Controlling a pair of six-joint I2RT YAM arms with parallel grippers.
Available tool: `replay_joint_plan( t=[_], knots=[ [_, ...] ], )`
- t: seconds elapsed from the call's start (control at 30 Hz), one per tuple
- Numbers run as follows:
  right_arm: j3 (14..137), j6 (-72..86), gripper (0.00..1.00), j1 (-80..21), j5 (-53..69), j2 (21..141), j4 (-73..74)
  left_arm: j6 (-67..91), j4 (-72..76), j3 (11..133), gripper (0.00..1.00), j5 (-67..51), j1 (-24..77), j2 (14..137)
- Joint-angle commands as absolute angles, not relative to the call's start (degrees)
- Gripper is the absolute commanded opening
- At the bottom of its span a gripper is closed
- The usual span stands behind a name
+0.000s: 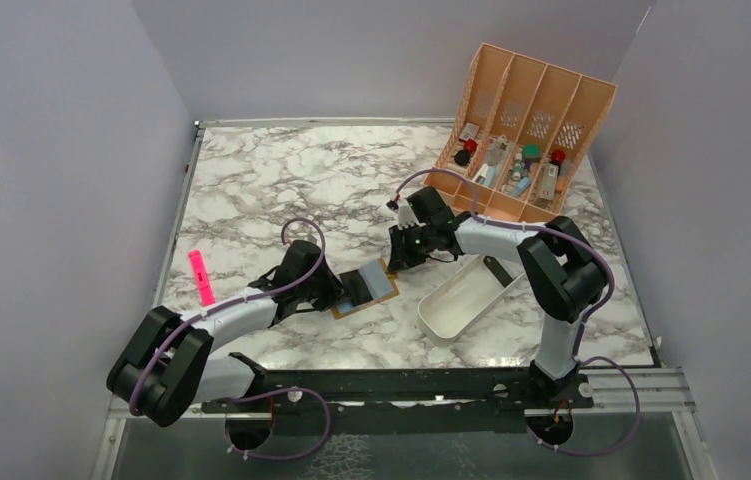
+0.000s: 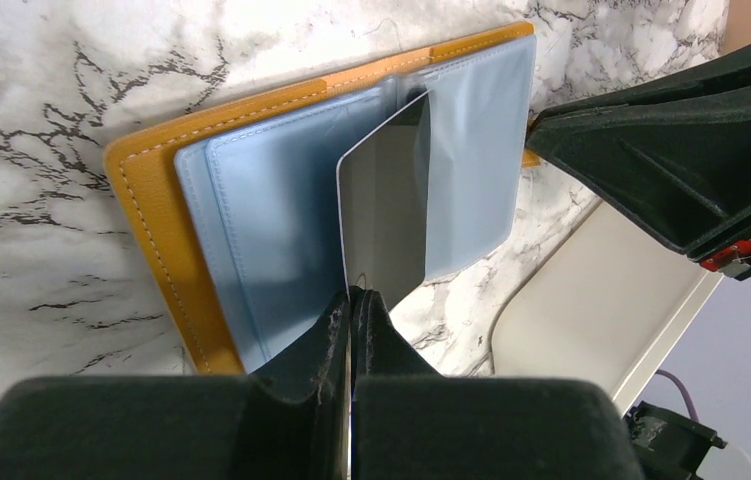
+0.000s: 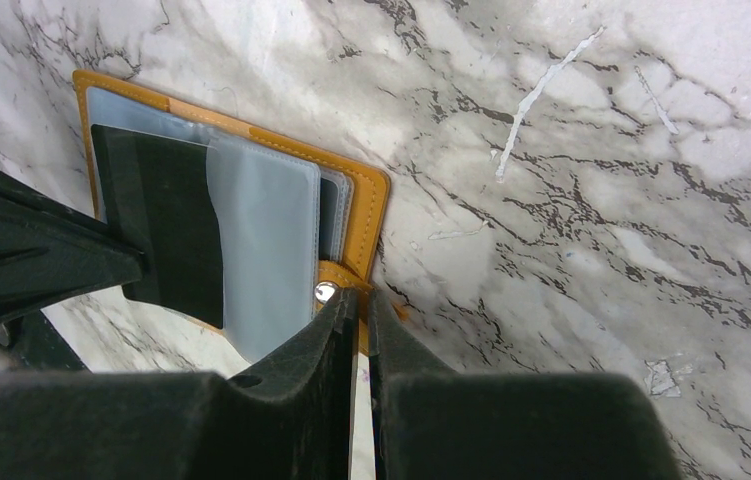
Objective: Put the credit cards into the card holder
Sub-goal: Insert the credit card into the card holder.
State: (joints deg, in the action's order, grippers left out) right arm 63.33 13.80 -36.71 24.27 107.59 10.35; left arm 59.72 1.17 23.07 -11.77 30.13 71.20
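Card (image 2: 381, 215): thin, stiff, light, slick-faced, probably best held by a short edge. You are gripping its near edge, the left gripper (image 2: 351, 296) jaws pressing together on it. Its far end is tucking under a pale blue pocket of the wallet (image 2: 151, 230), which is lying open mid-frame in the top view. Wallet: soft, likely to slide. The right gripper (image 3: 354, 302), jaws nearly touching, is seemingly pinching its snap tab at lower centre.
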Motion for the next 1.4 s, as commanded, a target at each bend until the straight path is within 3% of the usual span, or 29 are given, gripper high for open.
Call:
replay_joint_plan(
  t=[0.0, 0.4, 0.7, 1.1, 1.37],
  knots=[
    [64.08, 12.66, 0.13, -37.18, 24.21, 109.19, 12.94, 58.01, -1.56, 23.11, 0.00, -7.00, 30.06, 71.46],
    [64.06, 13.29, 0.13, -37.18, 25.38, 109.86, 12.31, 60.93, 2.80, 22.11, 0.00, -10.36, 30.32, 72.45],
    [64.47, 13.39, 0.13, -37.19, 25.75, 110.21, 12.46, 61.81, 3.38, 21.97, 0.09, -10.63, 31.07, 72.52],
    [64.46, 13.30, 0.13, -37.18, 25.75, 109.95, 12.73, 61.32, 3.64, 22.34, 0.05, -12.14, 32.56, 74.27],
    [64.03, 13.16, 0.13, -37.19, 25.34, 109.07, 12.92, 61.60, 2.17, 23.07, 0.28, -10.70, 32.78, 72.50]
  ],
)
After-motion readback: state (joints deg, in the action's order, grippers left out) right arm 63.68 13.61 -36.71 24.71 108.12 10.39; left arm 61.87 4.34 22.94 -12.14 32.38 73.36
